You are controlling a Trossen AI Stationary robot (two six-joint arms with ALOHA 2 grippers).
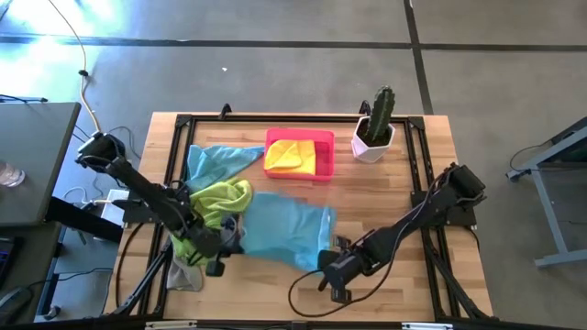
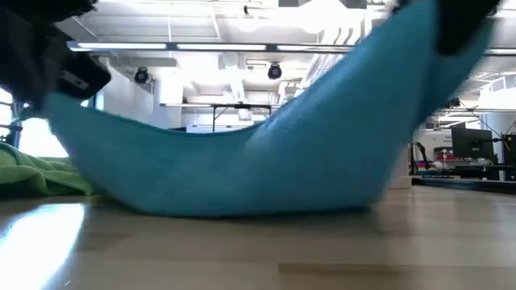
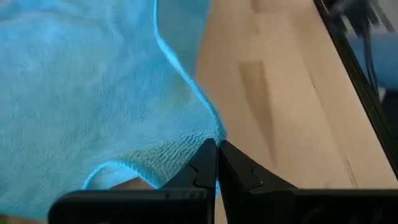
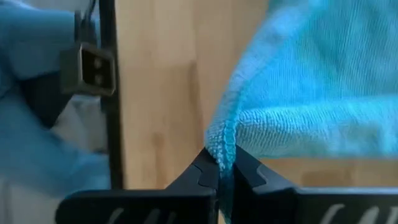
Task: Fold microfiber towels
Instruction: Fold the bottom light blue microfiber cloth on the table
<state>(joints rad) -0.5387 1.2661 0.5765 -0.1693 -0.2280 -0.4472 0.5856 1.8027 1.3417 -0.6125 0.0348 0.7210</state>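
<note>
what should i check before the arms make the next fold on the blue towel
1. Left gripper shut on a corner of the light blue towel: ok.
2. Right gripper shut on the opposite corner: ok.
3. Towel lifted evenly: not ok, its middle sags onto the table in the low view.
4. Landing spot clear: not ok, the lime green towel lies right beside it.
5. Pink tray holding the yellow towel stands apart: ok.
6. Edges aligned: cannot tell.

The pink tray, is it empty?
No, the pink tray holds a folded yellow towel, seen in the high view.
</note>
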